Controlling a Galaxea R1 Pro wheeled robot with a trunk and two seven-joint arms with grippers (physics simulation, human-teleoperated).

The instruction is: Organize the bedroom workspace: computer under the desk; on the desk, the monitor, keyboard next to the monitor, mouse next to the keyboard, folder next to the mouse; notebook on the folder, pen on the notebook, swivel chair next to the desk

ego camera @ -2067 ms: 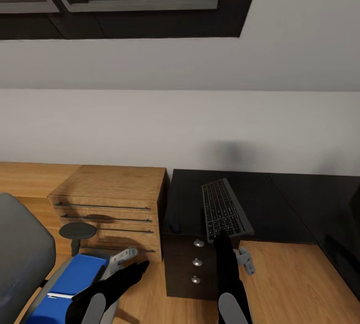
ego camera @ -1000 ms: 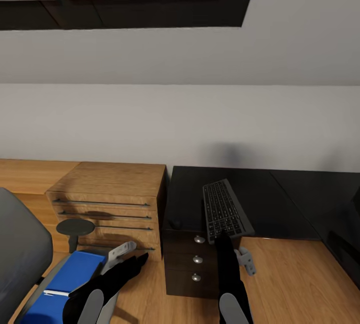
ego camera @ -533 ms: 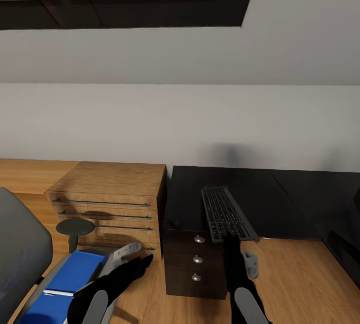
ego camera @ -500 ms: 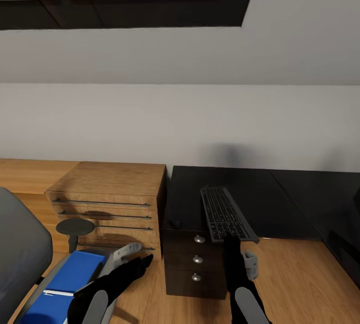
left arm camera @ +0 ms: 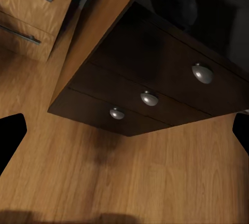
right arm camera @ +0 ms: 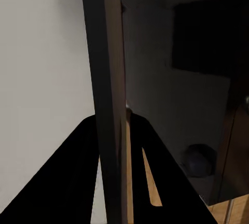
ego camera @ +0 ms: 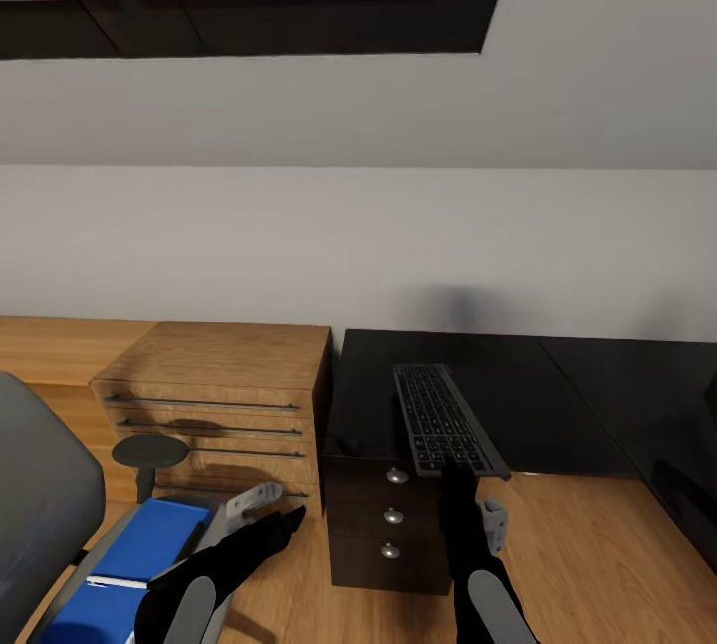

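Keyboard (ego camera: pixel 443 419) shifted left, near end clamped in right gripper (ego camera: pixel 460 473), above desk (ego camera: pixel 558 395)

Matt black desk (ego camera: pixel 558 395), oak-grain drawer chest (ego camera: pixel 224 395), glossy metal knobs (left arm camera: pixel 202 73).

There is one keyboard (ego camera: pixel 444 421), one desk (ego camera: pixel 538 405), one blue folder (ego camera: pixel 134 564) and one grey swivel chair (ego camera: pixel 40 525). The dark drawer unit (ego camera: pixel 390 530) has three round knobs. One oak chest (ego camera: pixel 224 405) carries four bar handles.
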